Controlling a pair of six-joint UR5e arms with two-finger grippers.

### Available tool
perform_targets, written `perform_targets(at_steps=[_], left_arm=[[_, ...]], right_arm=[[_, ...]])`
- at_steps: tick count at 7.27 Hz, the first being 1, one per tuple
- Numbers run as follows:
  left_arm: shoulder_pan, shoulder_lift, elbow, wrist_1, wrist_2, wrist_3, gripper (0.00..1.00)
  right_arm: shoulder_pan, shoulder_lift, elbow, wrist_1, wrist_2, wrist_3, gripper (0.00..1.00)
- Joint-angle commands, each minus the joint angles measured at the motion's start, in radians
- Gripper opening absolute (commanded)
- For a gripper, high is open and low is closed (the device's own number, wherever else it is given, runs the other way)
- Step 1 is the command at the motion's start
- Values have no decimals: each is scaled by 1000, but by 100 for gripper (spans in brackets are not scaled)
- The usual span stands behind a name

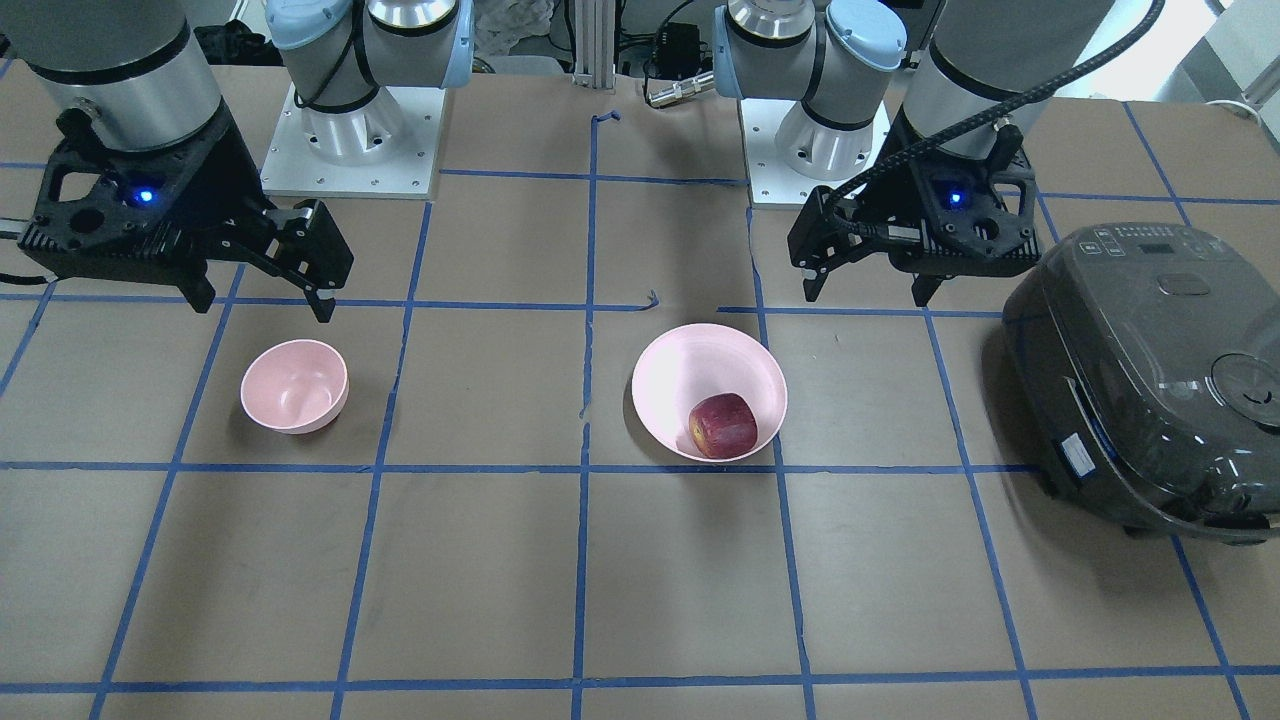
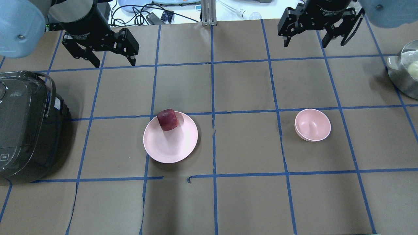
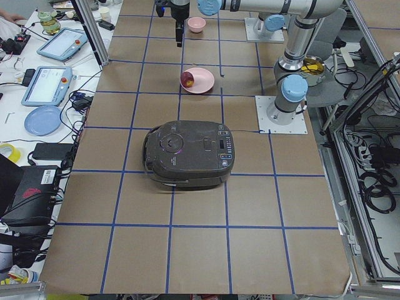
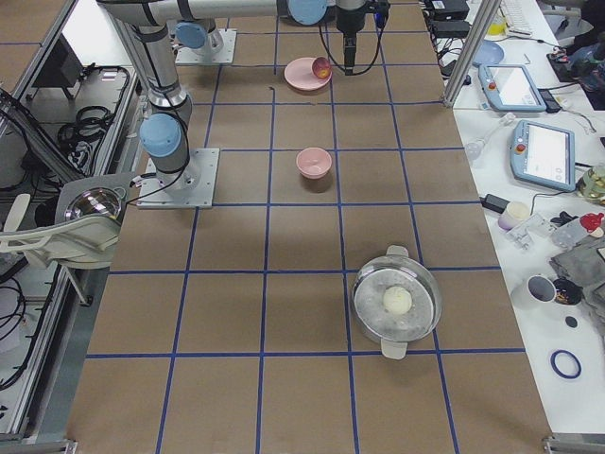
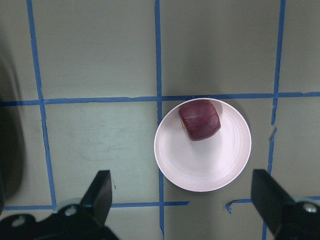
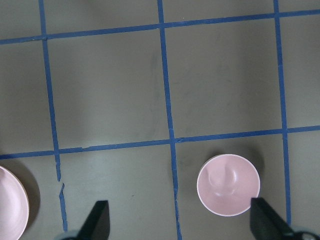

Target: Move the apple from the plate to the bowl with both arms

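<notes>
The dark red apple lies on the far rim side of the wide pink plate; it also shows in the left wrist view on the plate and in the front view. The small deep pink bowl stands empty to the right; it also shows in the right wrist view. My left gripper hangs open and empty high above the table, beyond the plate. My right gripper hangs open and empty beyond the bowl.
A dark rice cooker stands at the table's left. A steel pot with a pale round thing in it sits at the right edge. Blue tape lines grid the brown table cover.
</notes>
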Motion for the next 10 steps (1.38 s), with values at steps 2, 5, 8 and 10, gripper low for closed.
perform_targets(at_steps=[2,5,8,10], left_arm=[[-10,-12,-2,0,2,-5,100],[-33,-23,-2,20,5,-13,100],[-36,-23,-24,43,3,-40,100],[-59,-27,-54,49,5,-88,100]], right_arm=[[-12,2,0,2,4,-6,100],[-41,3,-1,3,4,-57,100],[-46,0,0,6,7,-57,100],[-48,0,2,11,6,-57,100]])
